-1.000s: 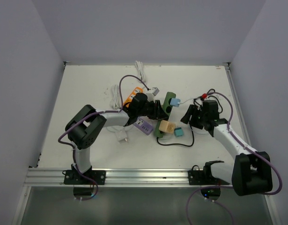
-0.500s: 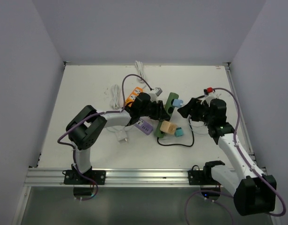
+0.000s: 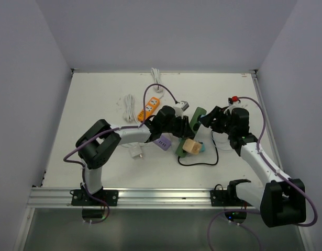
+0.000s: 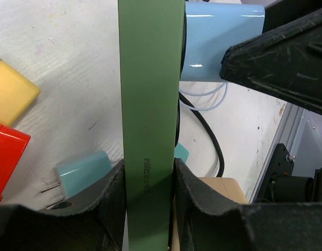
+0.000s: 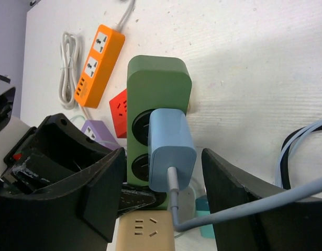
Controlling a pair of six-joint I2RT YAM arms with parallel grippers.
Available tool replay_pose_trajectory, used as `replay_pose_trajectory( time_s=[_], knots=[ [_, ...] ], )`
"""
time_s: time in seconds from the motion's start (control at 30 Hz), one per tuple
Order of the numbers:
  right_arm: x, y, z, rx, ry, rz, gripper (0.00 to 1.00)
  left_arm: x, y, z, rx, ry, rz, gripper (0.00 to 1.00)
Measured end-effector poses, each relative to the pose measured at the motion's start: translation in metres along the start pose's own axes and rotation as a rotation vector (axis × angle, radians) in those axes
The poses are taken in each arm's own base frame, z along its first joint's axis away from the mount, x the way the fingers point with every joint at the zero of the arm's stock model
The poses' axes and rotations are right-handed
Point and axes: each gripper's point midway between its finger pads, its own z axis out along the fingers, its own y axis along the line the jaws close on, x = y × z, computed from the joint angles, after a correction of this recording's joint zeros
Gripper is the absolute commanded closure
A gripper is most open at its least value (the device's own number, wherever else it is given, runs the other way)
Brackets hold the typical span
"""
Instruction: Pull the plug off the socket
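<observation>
1. The left arm folds at the elbow and stretches rightward over the white bench (image 3: pixel 98 99). The left pincer (image 4: pixel 148 180) is clamped on the green socket strip (image 4: pixel 150 78), with one finger pressed to each long side.
2. The right arm leans forward and to the left. The right pincer (image 5: pixel 163 159) stands apart, one finger on either side of the light blue plug (image 5: pixel 170 144), with a gap showing on both sides.
3. The plug is seated in an outlet on the strip's face, and its pale cable runs toward the right wrist camera.
4. Pale lilac walls enclose the bench, and a metal rail (image 3: pixel 161 197) runs along its near edge. An orange power strip (image 5: pixel 95 65), a coiled white cable (image 5: pixel 69 63), a red cube (image 5: pixel 119 107), a purple adapter (image 3: pixel 163 141) and a beige cube socket (image 3: pixel 190 146) lie near the green strip.
5. Small raised lettering marks the green strip's edge in the left wrist view, but it is too blurred to read.
</observation>
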Motion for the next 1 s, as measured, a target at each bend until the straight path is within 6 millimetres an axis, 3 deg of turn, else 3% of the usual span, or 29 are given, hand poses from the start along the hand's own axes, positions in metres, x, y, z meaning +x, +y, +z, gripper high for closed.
replay_pose_trajectory(
  time_s=[0.07, 0.13, 0.23, 0.27, 0.37, 0.7, 1.0],
  knots=[
    [0.0, -0.003, 0.002, 0.011, -0.002, 0.007, 0.39, 0.001, 0.0, 0.0, -0.004, 0.001, 0.002, 1.0],
    [0.001, -0.007, 0.005, 0.029, 0.001, 0.011, 0.48, 0.002, 0.001, 0.0, -0.012, 0.002, 0.006, 1.0],
    [0.005, -0.011, 0.008, 0.039, 0.015, 0.024, 0.71, 0.003, 0.003, 0.0, -0.023, 0.006, 0.014, 1.0],
    [0.006, -0.011, 0.009, 0.039, 0.019, 0.034, 0.84, 0.003, 0.004, 0.0, -0.027, 0.008, 0.015, 1.0],
    [0.006, -0.009, 0.009, 0.035, 0.016, 0.059, 0.99, 0.003, 0.006, 0.0, -0.038, 0.011, 0.02, 1.0],
    [0.0, -0.011, 0.0, 0.067, -0.01, 0.03, 1.0, -0.001, 0.004, 0.007, -0.083, 0.042, 0.064, 1.0],
    [0.002, -0.003, -0.005, 0.025, -0.018, 0.026, 1.0, 0.003, 0.004, -0.002, 0.102, -0.003, -0.004, 1.0]
  ],
)
